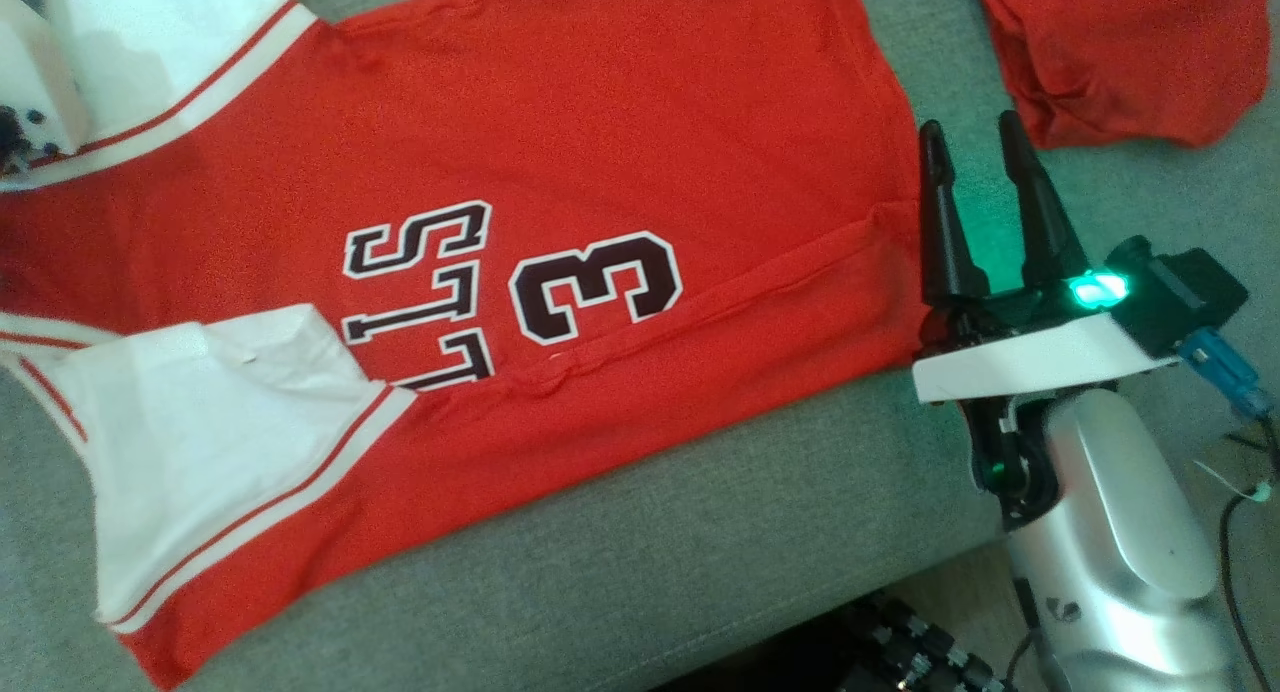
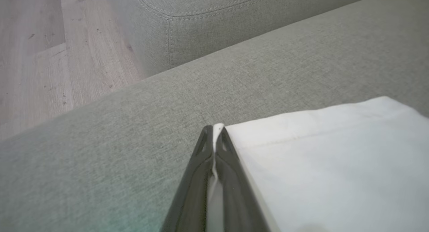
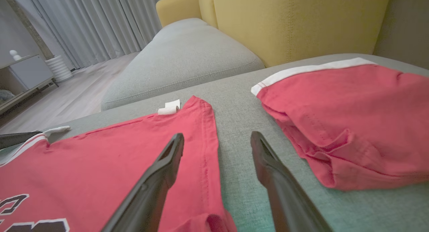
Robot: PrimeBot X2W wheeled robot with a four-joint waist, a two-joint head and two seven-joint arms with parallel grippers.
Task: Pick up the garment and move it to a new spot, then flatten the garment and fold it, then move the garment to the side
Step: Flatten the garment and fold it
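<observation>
The garment (image 1: 600, 122) is a red jersey with white sleeves and a dark "3", lying on the grey couch seat (image 1: 700, 532) with its near side folded over. My left gripper (image 2: 214, 128) is shut on the edge of a white sleeve (image 2: 318, 158), with cloth pinched between its fingers. My right gripper (image 1: 975, 137) stands open at the jersey's right hem, fingers above the seat. In the right wrist view, the gripper (image 3: 218, 138) has its left finger over the red hem (image 3: 204, 131) and its right finger over bare cushion.
A second red garment (image 1: 1130, 52) lies bunched on the seat just right of my right gripper. Behind it are a yellow backrest (image 3: 285, 24) and a grey cushion (image 3: 187, 57). Wooden floor (image 2: 50, 57) lies past the seat edge. Cables (image 1: 1240, 492) hang near my right forearm.
</observation>
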